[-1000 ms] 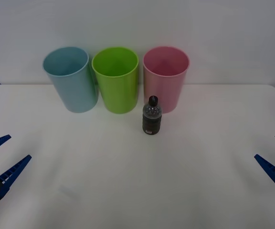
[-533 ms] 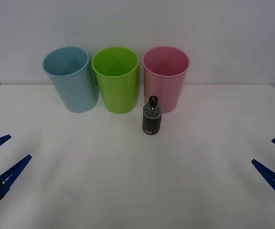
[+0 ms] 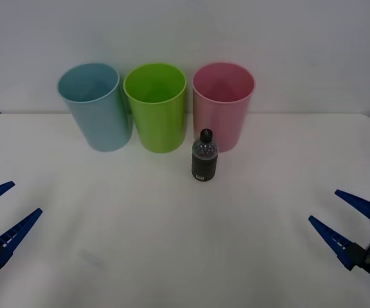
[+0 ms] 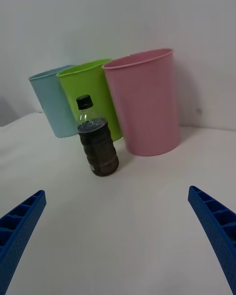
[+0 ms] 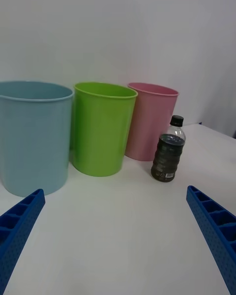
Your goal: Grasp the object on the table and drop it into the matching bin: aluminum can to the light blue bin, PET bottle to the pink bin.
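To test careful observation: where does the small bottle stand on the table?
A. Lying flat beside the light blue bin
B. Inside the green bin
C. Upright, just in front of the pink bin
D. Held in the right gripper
C: the PET bottle stands upright, cap up, just before the pink bin, with no gripper touching it.

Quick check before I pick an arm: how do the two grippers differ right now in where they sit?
The right gripper sits further in over the table, with both fingers fully in the front view; the left gripper hangs at the table's left edge, partly cut off. The right gripper is also nearer the PET bottle, though neither touches it. Both are open, empty and pointed toward the bins.
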